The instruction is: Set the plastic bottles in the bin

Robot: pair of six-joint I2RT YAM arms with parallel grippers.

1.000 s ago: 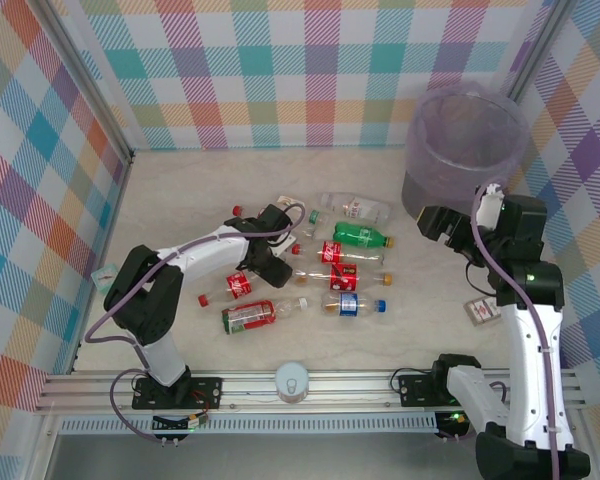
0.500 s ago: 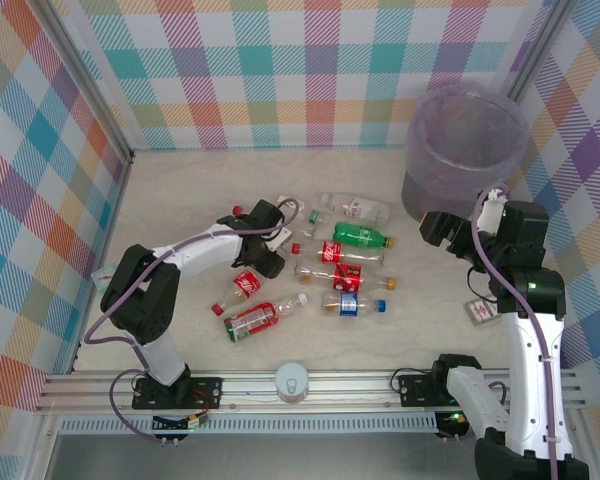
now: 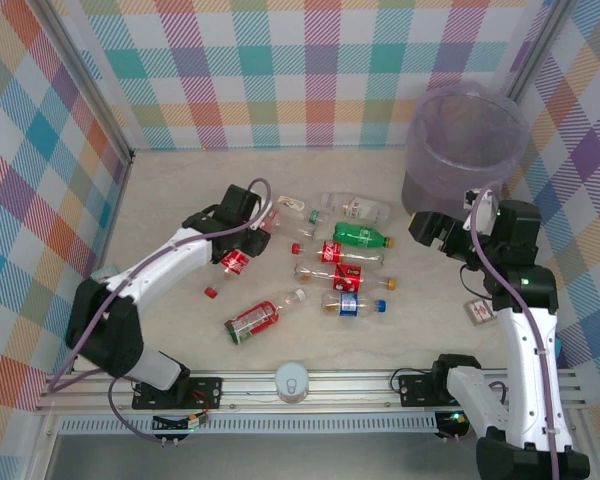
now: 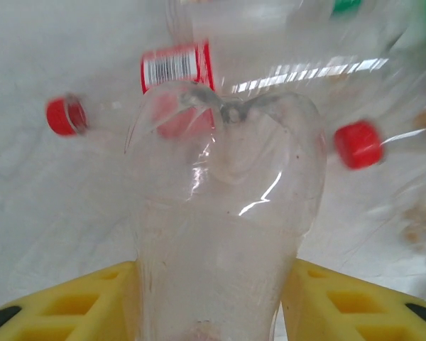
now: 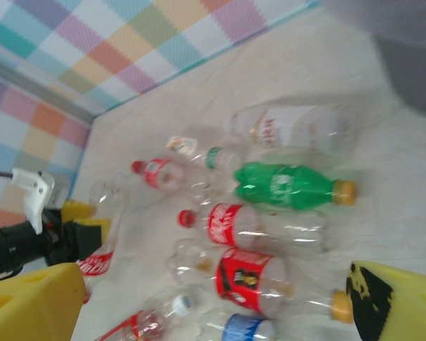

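**Left arm clamped on one bottle; right arm open beside the bin**

Left of table. The left gripper (image 3: pixel 242 238) is closed on the held bottle (image 3: pixel 233 262), which is clear with a red label. From above, its long axis runs diagonally, with the red cap toward near-left and the base toward far-right under the gripper. In the left wrist view the bottle sits between the two yellow fingers (image 4: pixel 341 302), its lobed base pointing away from the camera. I cannot tell whether it is clear of the table (image 3: pixel 160 190).

Centre. The other bottles lie flat in a loose cluster.
- The white-capped bottle (image 3: pixel 252 320) has a red label and is nearest the arms. Its axis is diagonal, cap toward far-right.
- The red-capped bottle (image 3: pixel 332 250) lies left-right, cap to the left.
- The green bottle (image 3: pixel 358 238) is just beyond it and parallel, with its orange cap to the right.
- The blue-labelled bottle (image 3: pixel 348 304) lies left-right, blue cap to the right.
- The white-labelled bottle (image 3: pixel 355 208) is farthest back and lies left-right.

Right of table. The right gripper (image 3: pixel 420 228) points left toward the cluster. In its wrist view the yellow fingertips (image 5: pixel 35 298) stand in opposite bottom corners, spread wide with nothing between them. It sits just beside the near-left wall of the bin (image 3: pixel 430 190); whether they touch, I cannot tell. The bin stands upright at the far-right corner, mouth up, to the right of every bottle noted.
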